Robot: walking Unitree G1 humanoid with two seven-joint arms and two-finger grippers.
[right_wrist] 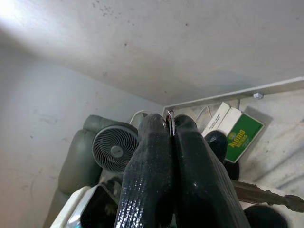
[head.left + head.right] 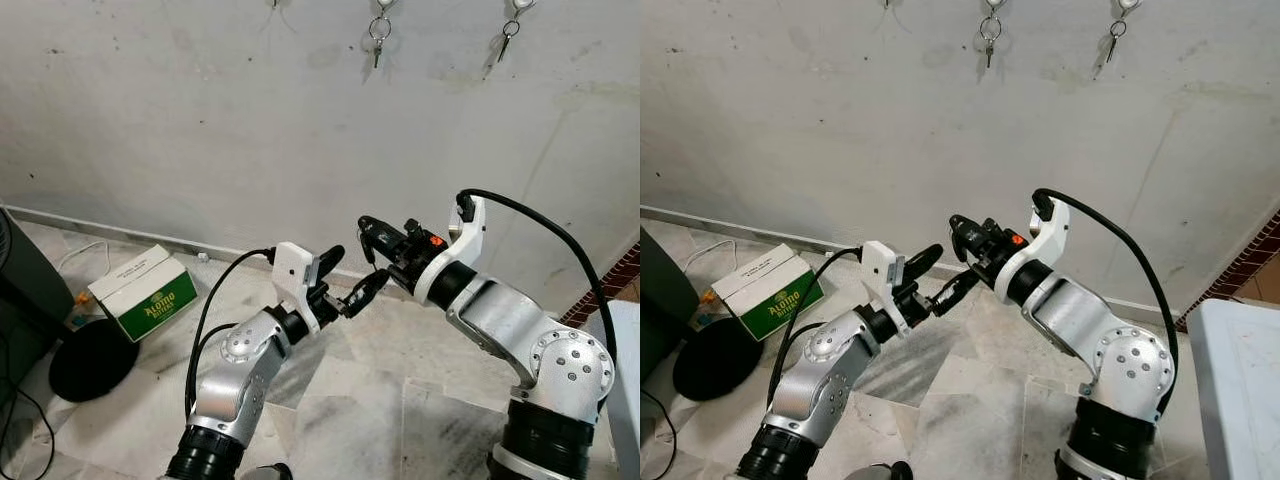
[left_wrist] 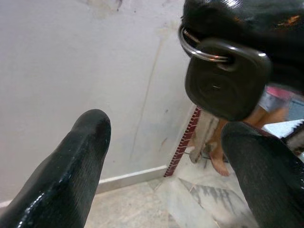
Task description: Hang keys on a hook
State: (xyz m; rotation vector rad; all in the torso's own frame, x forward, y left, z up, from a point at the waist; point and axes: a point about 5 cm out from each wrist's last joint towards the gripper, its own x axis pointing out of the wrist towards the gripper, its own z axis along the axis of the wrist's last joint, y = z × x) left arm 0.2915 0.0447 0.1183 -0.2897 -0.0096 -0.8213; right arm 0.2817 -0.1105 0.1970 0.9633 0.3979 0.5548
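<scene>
My right tool (image 2: 368, 228) pinches the black-headed key on its steel ring (image 3: 223, 85), low before the grey wall (image 2: 200, 120); my left tool (image 2: 352, 280) gapes beside it. Hanging on the hooks above remains undone.

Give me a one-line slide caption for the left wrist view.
The open left claw faces a black key on a metal ring, held up by the right claw against a pale wall.
</scene>
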